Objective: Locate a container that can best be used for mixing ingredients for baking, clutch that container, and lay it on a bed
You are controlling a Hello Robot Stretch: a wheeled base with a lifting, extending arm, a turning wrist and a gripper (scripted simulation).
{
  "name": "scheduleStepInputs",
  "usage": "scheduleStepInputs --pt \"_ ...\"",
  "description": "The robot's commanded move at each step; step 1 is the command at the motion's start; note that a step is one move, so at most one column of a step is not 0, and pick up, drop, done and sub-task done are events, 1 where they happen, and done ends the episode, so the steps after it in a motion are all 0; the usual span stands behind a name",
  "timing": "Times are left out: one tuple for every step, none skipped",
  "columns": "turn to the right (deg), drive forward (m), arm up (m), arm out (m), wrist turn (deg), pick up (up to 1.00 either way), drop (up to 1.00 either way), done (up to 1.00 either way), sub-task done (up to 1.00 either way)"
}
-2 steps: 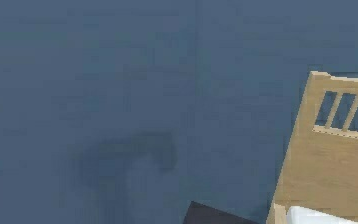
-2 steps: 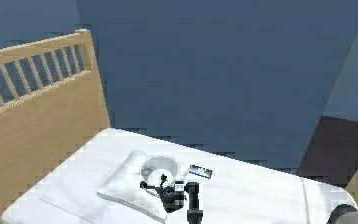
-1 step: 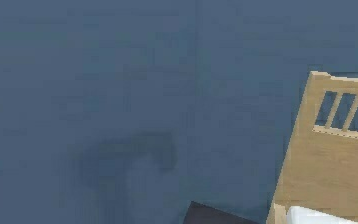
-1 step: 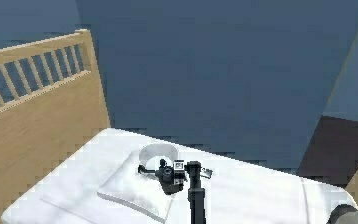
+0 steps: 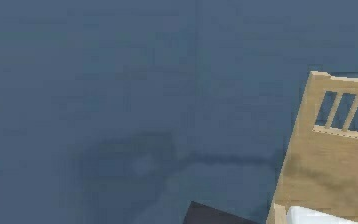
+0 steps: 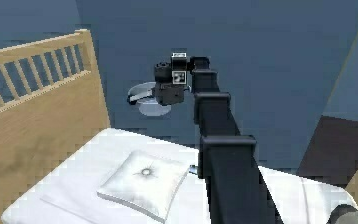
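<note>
In the upper middle of the arm side view, the dark two-finger gripper holds a shallow, pale grey see-through bowl clear of every surface against the dark blue wall; how its jaws are set cannot be told. The dark square-bar arm runs down to the bottom edge over the white-sheeted bed, with a white square pillow at lower centre and a light wooden slatted headboard at the left.

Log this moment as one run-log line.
stage: bowl in hand | end effector: holds bowl, clear of every surface | bed: white pillow on it | bowl on bed: not yet
</note>
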Motion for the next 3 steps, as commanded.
scheduleStepInputs --pt "0.0 0.0 0.0 0.0 -45.0 0.0 0.0 0.0 0.0" --pt "0.0 0.0 0.0 0.0 -45.0 0.0 0.0 0.0 0.0" --pt "0.0 0.0 0.0 0.0 -15.0 0.0 0.0 0.0 0.0"
